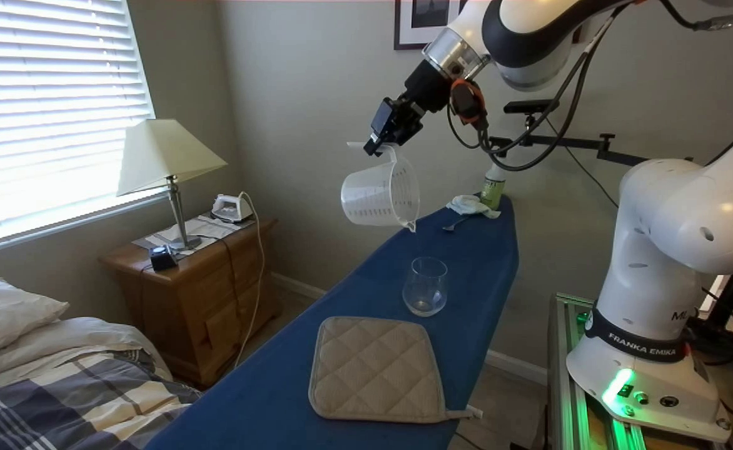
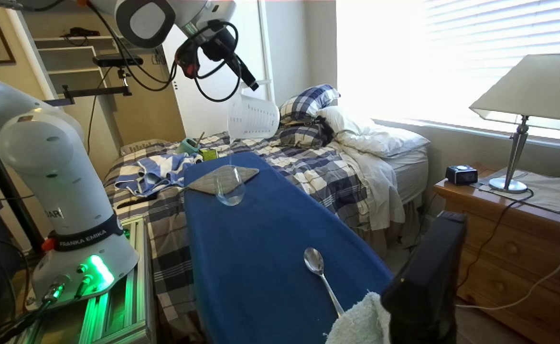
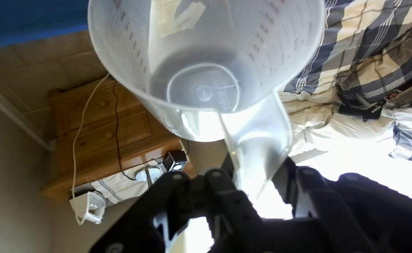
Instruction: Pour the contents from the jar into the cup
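The jar [image 1: 376, 192], a frosted measuring pitcher with printed marks, hangs in the air tipped on its side in both exterior views. My gripper [image 1: 376, 147] is shut on its handle, which shows between dark fingers [image 3: 286, 175] in the wrist view. The open mouth faces sideways and slightly down, with the spout lowest. Below the spout, apart from it, the cup [image 1: 424, 289], a clear rounded glass, stands upright on the blue ironing board [image 1: 247, 406]. Looking into the jar [image 3: 206, 84], I see its moulded base. Whether clear liquid is in it or falling, I cannot tell.
A quilted beige pad [image 1: 376, 369] lies on the board beside the cup. Toward the board's narrow end are a spoon [image 2: 314, 262], a white cloth [image 1: 471, 205] and a green-labelled bottle [image 1: 493, 187]. A nightstand [image 1: 197, 300] with a lamp [image 1: 166, 156] and a bed are nearby.
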